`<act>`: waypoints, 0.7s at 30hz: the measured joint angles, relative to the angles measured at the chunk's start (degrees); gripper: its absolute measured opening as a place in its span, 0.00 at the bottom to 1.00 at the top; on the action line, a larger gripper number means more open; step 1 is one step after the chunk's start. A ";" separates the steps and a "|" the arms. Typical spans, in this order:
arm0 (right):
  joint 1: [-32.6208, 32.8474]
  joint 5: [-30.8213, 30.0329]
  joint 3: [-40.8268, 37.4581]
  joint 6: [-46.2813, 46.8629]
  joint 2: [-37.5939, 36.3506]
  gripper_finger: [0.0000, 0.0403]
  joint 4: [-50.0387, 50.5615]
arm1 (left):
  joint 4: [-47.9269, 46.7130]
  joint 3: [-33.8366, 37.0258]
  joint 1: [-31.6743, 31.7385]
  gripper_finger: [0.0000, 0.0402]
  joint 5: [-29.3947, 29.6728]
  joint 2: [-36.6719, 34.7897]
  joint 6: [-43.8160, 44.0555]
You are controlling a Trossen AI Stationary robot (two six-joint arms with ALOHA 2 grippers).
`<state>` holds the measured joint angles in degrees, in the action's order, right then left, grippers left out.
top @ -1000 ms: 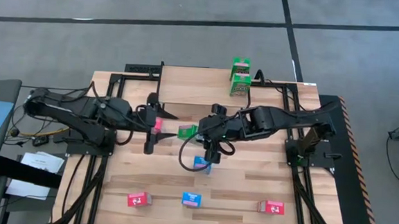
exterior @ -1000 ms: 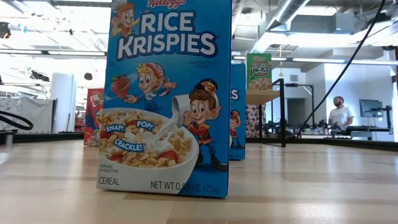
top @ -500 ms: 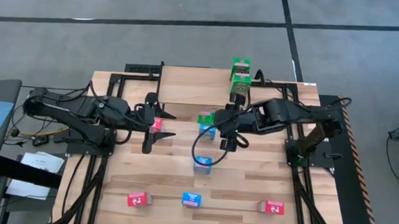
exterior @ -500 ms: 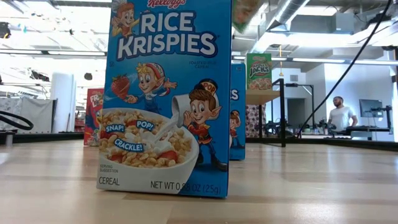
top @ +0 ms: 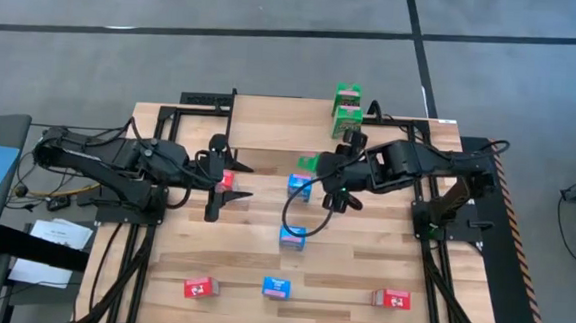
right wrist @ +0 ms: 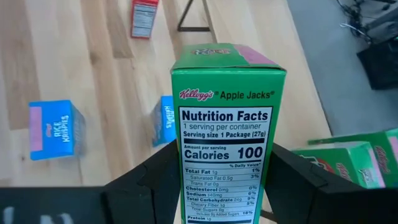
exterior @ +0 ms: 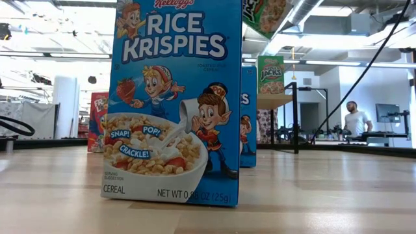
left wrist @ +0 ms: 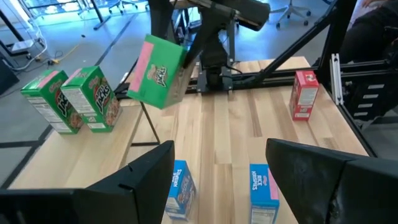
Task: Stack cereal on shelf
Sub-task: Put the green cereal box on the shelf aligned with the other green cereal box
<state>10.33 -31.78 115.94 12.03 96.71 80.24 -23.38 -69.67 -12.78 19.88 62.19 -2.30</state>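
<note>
My right gripper (top: 320,169) is shut on a green cereal box (right wrist: 227,118), lifted over the table's middle and seen tilted in the left wrist view (left wrist: 155,71). Two more green boxes (left wrist: 68,99) stand upright on the shelf (left wrist: 56,149) at the far edge. Two blue boxes (top: 300,182) (top: 291,237) stand on the table below and nearer. A red box (top: 227,178) sits beside my left gripper (top: 218,189), which waits open at the left with nothing between its fingers. My right gripper pinches the green box between its two fingers, one finger (right wrist: 149,180) on each wide face, at the box's lower part (right wrist: 186,186). The narrow nutrition panel faces the wrist camera. The fingers slant down from the table's right. The box is lifted clear and tilted.
Along the near edge stand a red box (top: 198,288), a blue box (top: 276,287) and another red box (top: 392,299). The shelf's thin black legs (left wrist: 149,124) rise from the table. Black frames run along both sides of the table.
My right gripper has carried the green box toward the far right, nearer the shelf, and has tipped as it went. The box now shows at the top of the low view. The blue boxes have stayed in place.
</note>
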 joint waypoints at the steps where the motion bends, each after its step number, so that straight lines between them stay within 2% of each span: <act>1: -0.02 -0.51 0.00 0.00 0.00 0.54 0.39 | -0.01 0.00 0.00 0.60 0.00 -0.01 -0.01; 5: -0.83 -3.20 -0.94 0.41 -0.06 0.54 0.06 | -0.30 0.00 0.00 0.60 0.00 0.01 -0.01; 11: -3.46 -3.94 -12.76 3.55 -5.17 0.54 -3.93 | -0.45 0.00 0.00 0.60 0.00 0.01 -0.03; 21: -7.68 -1.06 -36.49 2.60 -21.79 0.54 -26.40 | -0.35 0.00 0.02 0.60 0.04 0.03 -0.03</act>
<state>2.65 -32.84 79.45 14.63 74.91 53.85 -23.73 -69.67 -12.75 19.92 62.22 -2.33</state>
